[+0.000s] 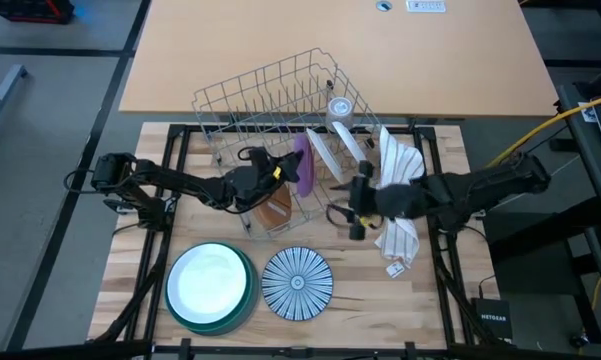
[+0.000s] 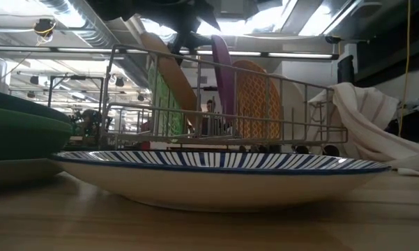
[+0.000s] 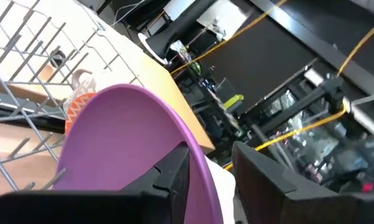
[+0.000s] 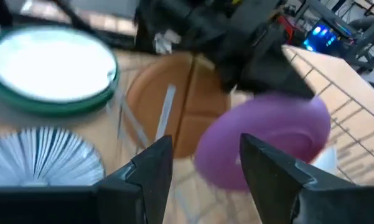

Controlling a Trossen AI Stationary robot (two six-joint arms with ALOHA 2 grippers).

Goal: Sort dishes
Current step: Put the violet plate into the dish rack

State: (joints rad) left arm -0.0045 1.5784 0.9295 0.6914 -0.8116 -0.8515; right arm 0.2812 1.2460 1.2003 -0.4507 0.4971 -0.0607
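A purple plate stands on edge in the grey wire rack, and my left gripper, reaching in from the left, is part open around its rim. Beside it a brown plate leans in the rack, with an orange-patterned plate and white plates further along. My right gripper hovers open over the right part of the rack, pointing at the purple plate, with nothing between its fingers. A white plate in a green one and a blue-striped plate lie on the near table. My left gripper has the purple plate's upper rim between its two fingers, one finger on the plate's hollow face and the other behind it. The fingers come in roughly level from the table's left. The plate stands upright among the rack wires; its lower edge is hidden.
A white striped cloth lies heaped to the right of the rack, under my right arm. The rack's wires and the plates in it crowd both grippers. A bare strip of table lies near the front edge, right of the striped plate.
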